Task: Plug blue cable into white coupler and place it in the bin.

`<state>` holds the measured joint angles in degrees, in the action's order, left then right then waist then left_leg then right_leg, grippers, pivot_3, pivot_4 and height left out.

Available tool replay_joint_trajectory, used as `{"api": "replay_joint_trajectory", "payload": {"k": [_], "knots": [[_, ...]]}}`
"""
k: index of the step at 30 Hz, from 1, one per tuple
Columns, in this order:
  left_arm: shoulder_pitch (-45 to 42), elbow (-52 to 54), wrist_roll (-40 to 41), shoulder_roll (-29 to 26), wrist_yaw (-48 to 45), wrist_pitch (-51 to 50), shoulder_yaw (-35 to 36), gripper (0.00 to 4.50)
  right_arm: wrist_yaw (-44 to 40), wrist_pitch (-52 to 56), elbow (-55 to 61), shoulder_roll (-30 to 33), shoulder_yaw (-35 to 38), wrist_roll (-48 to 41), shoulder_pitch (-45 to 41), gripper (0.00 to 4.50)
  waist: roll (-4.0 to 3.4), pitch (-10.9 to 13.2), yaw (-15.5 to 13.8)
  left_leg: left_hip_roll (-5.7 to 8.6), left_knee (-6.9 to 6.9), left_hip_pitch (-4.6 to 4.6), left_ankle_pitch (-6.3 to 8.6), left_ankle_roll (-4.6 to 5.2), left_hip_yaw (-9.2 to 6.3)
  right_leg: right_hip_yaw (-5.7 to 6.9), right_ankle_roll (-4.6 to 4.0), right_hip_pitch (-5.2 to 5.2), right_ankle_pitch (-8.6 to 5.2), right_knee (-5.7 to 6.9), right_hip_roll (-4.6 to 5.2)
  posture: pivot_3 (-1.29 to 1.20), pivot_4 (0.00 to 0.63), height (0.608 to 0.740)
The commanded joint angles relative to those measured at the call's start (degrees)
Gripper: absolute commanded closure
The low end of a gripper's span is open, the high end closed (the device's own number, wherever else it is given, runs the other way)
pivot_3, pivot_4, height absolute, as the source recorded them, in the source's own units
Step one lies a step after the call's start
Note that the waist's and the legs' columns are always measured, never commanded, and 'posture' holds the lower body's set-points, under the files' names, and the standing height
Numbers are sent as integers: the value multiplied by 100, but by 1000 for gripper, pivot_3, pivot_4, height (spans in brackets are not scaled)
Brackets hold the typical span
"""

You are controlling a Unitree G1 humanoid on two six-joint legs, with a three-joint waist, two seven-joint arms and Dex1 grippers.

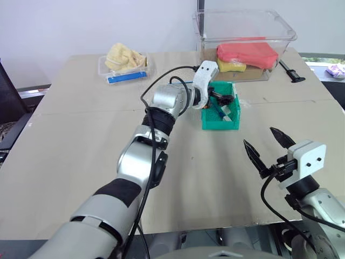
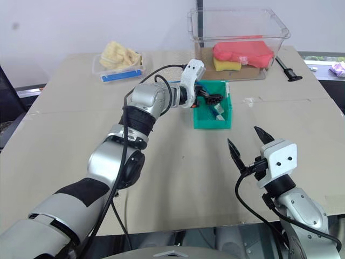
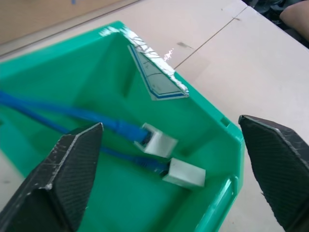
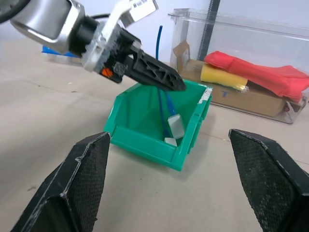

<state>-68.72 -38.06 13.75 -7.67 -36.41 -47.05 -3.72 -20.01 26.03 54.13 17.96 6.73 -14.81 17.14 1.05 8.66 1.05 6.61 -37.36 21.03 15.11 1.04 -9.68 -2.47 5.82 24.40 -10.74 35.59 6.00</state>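
Note:
The green bin (image 1: 218, 123) stands at the middle of the table. My left gripper (image 3: 170, 123) hangs open just above its inside, nothing between the fingers. Directly beneath, the blue cable (image 3: 72, 112) lies in the bin (image 3: 72, 63), its end plugged into the white coupler (image 3: 159, 142). A second blue cord with its own white block (image 3: 186, 174) lies beside it. In the right wrist view a blue cable (image 4: 159, 48) rises out of the bin (image 4: 145, 142) behind the left fingers (image 4: 154, 72). My right gripper (image 1: 260, 137) is open and empty, near the table's front right.
A large clear tub (image 1: 245, 32) holding red and yellow things stands at the back right, with a black tool (image 1: 291, 73) beside it. A small clear tray (image 1: 124, 67) with a blue strip sits at the back left. A white label (image 3: 159, 79) leans inside the bin.

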Motion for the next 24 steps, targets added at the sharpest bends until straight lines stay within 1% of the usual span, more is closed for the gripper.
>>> {"api": "replay_joint_trajectory", "payload": {"k": [1,2,3,6,9,11,13,16,18,19,21,24], "knots": [[530,1600,425,-460,-405,-553,138,53,-142,-32,154,174,180,-251,-76,661,-4,1,14,-1,1,-1,0,0,0,0,0,1,0,0,-1,0,150,740],[841,2095,436,-584,-417,-405,146,53,-213,-23,105,259,263,-331,-95,661,-5,1,19,-4,3,-4,0,0,4,-4,-2,1,1,3,-1,0,150,740],[1166,2525,536,-595,-427,-77,286,53,-285,-12,56,347,345,-423,-108,661,-5,1,13,-4,5,-4,0,0,4,-5,-2,1,1,3,-1,0,150,740],[2289,3886,907,-1289,-1166,276,404,53,-751,18,-236,819,833,-828,-124,661,-6,2,-18,-5,5,-6,0,-1,7,-8,-25,0,15,2,0,0,150,740],[3151,4636,1082,-1766,-1552,715,548,53,-1216,-17,-536,1250,1246,-1151,-43,661,-5,4,-67,-6,6,-8,1,0,8,-7,-27,-2,15,2,-1,0,150,740],[3746,4959,1218,-2075,-1766,884,742,53,-1598,-58,-801,1561,1533,-1320,60,661,-6,5,-96,-6,6,-13,2,3,10,-6,-27,-10,14,0,1,0,150,740],[4479,5223,1327,-2450,-2050,1086,972,53,-2024,-70,-1062,1874,1860,-1515,230,661,-10,5,-88,-7,6,-20,16,27,15,-8,-26,-16,14,-5,2,0,150,740],[5352,5560,1397,-2865,-2269,1360,1208,53,-2482,-115,-1394,2200,2271,-1692,461,661,-7,10,-100,-14,10,-26,20,33,22,-9,-27,-19,13,-7,-2,0,150,740],[5792,5689,1448,-3023,-2285,1437,1367,53,-2744,-173,-1596,2353,2450,-1705,604,661,-7,10,-128,-17,10,-27,21,34,24,-8,-22,-23,10,-12,-1,0,150,740],[6129,5747,1416,-3135,-2349,1567,1461,53,-2873,-231,-1746,2427,2540,-1672,670,661,-7,11,-155,-19,9,-28,23,38,24,-7,-6,-26,0,-16,-1,0,150,740],[6686,5856,1427,-3268,-2443,1740,1659,53,-3093,-332,-2015,2538,2686,-1628,751,661,-9,11,-175,-24,8,-29,26,41,28,-6,-2,-30,-2,-24,-1,0,150,740],[7128,5860,1415,-3341,-2526,2016,1790,53,-3257,-443,-2252,2603,2768,-1613,767,661,-10,13,-185,-29,8,-34,30,48,33,-5,-3,-39,-3,-32,-1,0,150,740]]}}
